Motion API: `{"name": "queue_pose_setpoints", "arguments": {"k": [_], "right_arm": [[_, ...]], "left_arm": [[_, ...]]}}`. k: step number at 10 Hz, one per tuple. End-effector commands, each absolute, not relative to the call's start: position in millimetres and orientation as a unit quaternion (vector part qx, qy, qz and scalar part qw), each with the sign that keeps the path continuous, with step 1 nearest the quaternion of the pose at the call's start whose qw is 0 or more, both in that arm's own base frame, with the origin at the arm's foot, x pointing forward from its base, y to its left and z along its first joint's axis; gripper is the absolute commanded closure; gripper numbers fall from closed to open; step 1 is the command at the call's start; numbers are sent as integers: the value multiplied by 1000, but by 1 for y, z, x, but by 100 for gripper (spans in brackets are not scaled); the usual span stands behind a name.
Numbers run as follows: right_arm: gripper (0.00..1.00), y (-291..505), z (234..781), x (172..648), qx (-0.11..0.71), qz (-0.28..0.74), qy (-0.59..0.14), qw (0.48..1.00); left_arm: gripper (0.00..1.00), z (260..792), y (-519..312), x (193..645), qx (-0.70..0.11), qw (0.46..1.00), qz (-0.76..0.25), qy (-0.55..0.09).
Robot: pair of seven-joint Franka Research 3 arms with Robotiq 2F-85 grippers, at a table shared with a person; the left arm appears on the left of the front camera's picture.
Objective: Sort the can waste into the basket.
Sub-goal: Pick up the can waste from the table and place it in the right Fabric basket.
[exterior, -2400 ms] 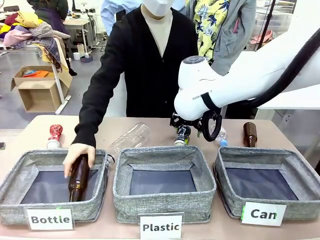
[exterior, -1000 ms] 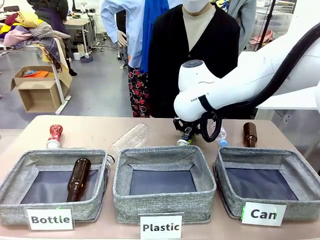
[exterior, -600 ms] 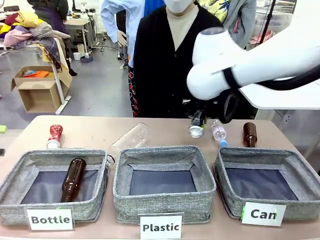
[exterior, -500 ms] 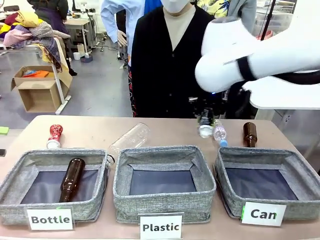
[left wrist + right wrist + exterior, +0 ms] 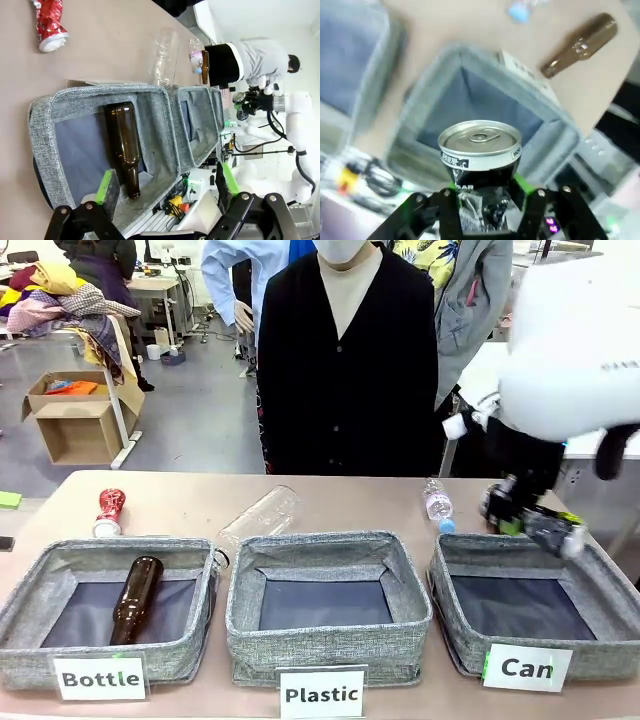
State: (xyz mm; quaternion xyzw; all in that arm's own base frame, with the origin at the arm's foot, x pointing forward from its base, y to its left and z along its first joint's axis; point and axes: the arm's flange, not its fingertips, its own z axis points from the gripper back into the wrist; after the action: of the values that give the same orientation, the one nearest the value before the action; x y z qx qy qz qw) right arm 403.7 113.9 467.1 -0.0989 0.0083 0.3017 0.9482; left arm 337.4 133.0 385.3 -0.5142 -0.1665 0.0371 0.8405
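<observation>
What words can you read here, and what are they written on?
"Bottle": left label on the left basket.
"Plastic": middle label on the middle basket.
"Can": right label on the right basket.
Print on the black can in the right gripper: too blurred to read.
Print on the red can: too small to read.

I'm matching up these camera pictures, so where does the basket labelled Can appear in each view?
Front view: the Can basket sits lower right, label facing the camera.
Left wrist view: right of centre, the farthest of three bins.
Right wrist view: centre, blurred, behind the black can.
Shared landmark: the small clear bottle with a blue cap beside it.
</observation>
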Motion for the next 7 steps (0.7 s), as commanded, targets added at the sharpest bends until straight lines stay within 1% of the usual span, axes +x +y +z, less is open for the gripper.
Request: {"name": "queue_pose_setpoints", "arguments": {"k": [1, 2, 3, 5, 6, 7], "right_arm": [[98, 80, 451, 402, -106, 383, -28, 917], [98, 74, 444, 402, -82, 408, -35, 909], [98, 70, 439, 399, -82, 435, -42, 896], [98, 65, 438, 398, -71, 448, -51, 890], [56, 65, 438, 400, -68, 447, -48, 891], [1, 65, 436, 404, -67, 446, -39, 892]], "left_arm": [[0, 386, 134, 337, -513, 841, 37, -168], [0, 386, 134, 337, -513, 841, 37, -168], [0, 386, 134, 337, -513, 841, 37, -168], [0, 386, 134, 337, -513, 841, 37, -168], [0, 386, 134, 337, -513, 841, 37, -168], [0, 386, 134, 337, -513, 841, 37, -168]]}}
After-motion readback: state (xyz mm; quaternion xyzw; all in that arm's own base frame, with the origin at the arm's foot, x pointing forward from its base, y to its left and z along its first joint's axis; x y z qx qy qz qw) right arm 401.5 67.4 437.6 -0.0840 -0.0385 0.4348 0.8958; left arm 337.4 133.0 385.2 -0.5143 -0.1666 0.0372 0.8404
